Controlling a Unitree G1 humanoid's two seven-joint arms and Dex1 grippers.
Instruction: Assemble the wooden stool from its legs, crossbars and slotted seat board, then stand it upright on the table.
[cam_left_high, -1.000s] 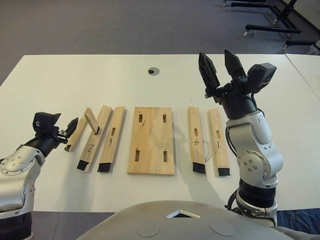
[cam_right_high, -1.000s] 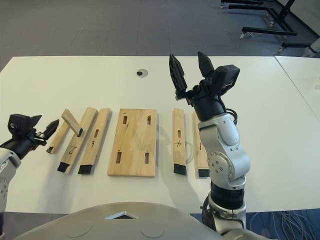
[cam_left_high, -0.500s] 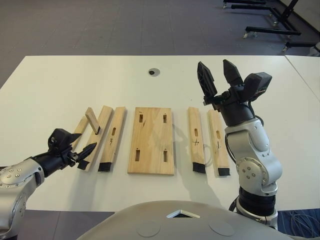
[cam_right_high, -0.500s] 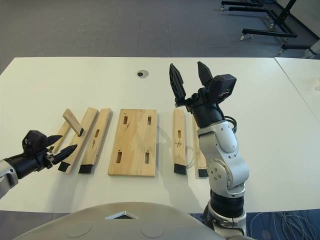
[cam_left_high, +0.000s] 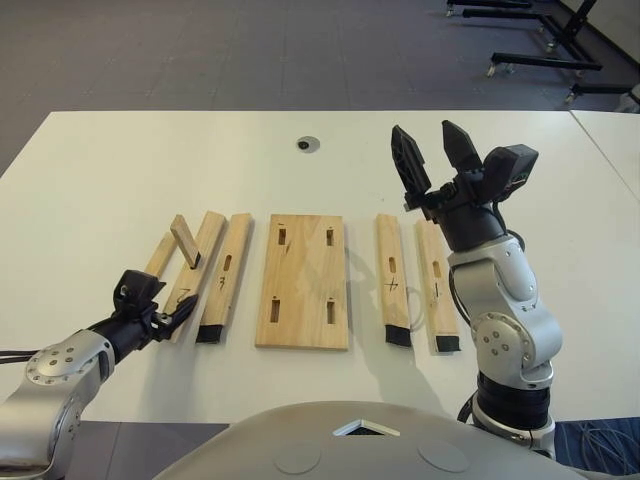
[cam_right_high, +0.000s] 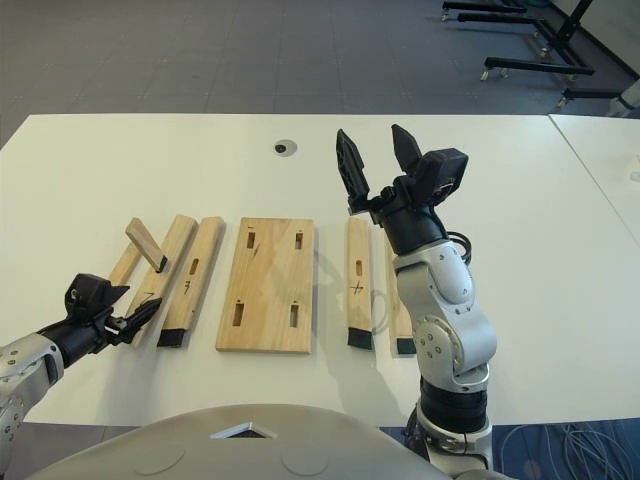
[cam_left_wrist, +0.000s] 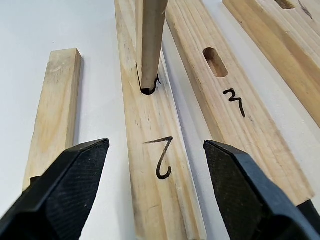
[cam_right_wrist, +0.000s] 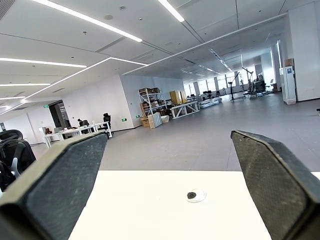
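Approach to leg 2 (cam_left_high: 190, 270), crossbar (cam_left_high: 184, 241) already standing tilted in its slot.
My left gripper (cam_left_wrist: 156, 145), fingers apart, straddles leg 2 near the table's (cam_left_high: 120, 160) front-left edge. My right gripper (cam_left_high: 432, 160) hangs open over the right-hand legs (cam_left_high: 392, 270). Next, I judge: close squarely on the leg.
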